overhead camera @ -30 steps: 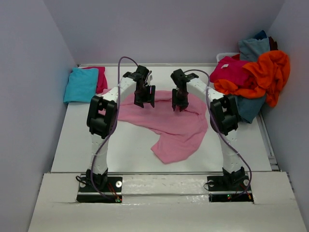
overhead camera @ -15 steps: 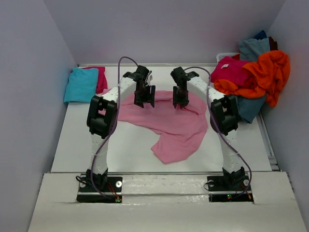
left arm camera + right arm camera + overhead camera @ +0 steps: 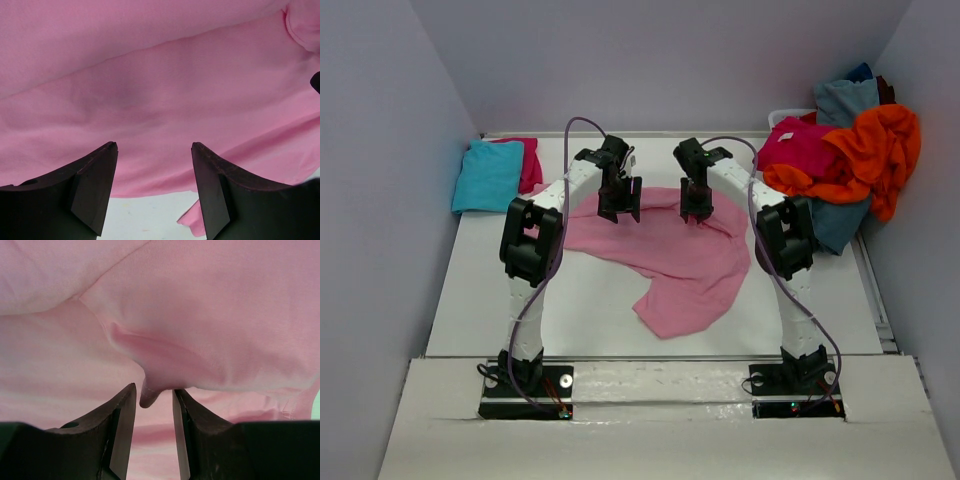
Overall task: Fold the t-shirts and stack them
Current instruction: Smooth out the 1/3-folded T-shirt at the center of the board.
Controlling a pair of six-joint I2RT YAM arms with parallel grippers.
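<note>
Right gripper (image 3: 695, 212) nudged slightly back, jaws narrowed around a raised ridge of the light pink t-shirt (image 3: 670, 270) sprawled across the tabletop (image 3: 585, 305). Left gripper (image 3: 619, 212) hovers over the cloth, jaws wide and empty, probably lining up its own grab for the fold.

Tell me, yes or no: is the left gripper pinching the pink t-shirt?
No: the left wrist view shows the left gripper spread wide above the pink t-shirt, with no cloth pinched between its fingers.
</note>
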